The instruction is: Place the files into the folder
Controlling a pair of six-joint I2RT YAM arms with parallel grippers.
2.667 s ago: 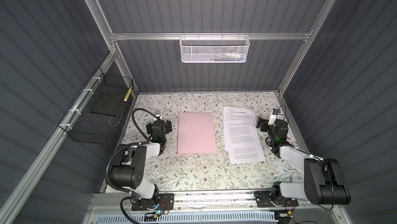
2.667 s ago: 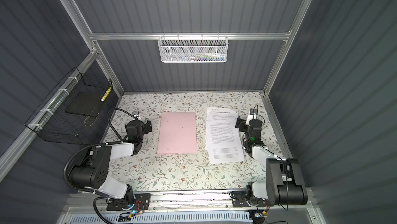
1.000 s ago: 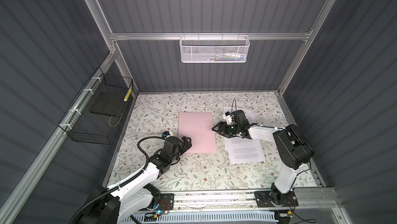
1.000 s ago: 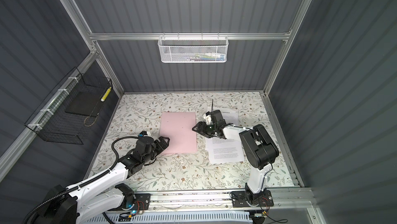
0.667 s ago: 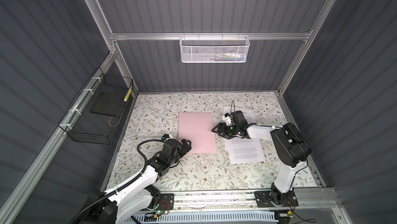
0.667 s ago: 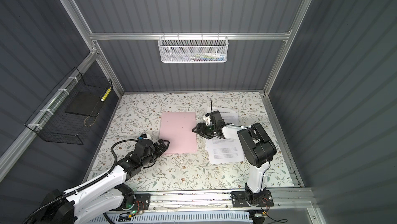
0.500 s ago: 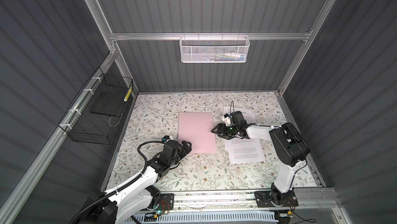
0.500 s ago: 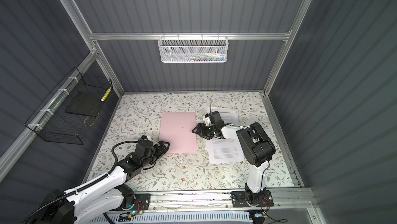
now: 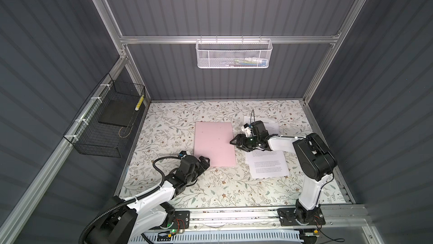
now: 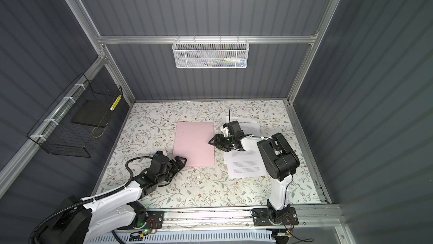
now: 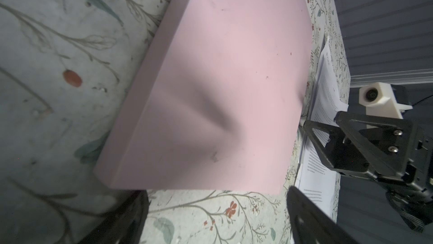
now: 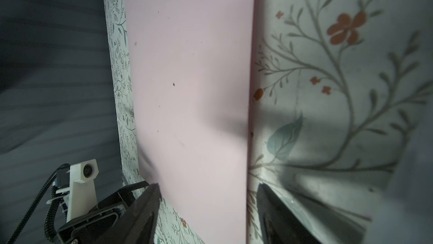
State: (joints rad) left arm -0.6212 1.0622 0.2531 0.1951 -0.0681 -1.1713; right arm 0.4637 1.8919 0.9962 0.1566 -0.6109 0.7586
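Left wrist view: folder (image 11: 222, 79) closed, flat on worktop (image 11: 58, 67); files (image 11: 323, 177) just beside it. Left pincer (image 11: 218, 198) wide open, empty, at folder corner; right pincer (image 9: 234, 141) partly open, empty, at opposite edge. Risk: thin cover may slip, folder may slide over files.

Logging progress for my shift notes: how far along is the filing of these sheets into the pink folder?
Done: nothing filed; the folder lies closed and flat. In hand: both claws are open at it, the left claw at its near corner, the right claw at its edge facing the files lying beside it, neither gripping. To do: open the folder, move the files in.
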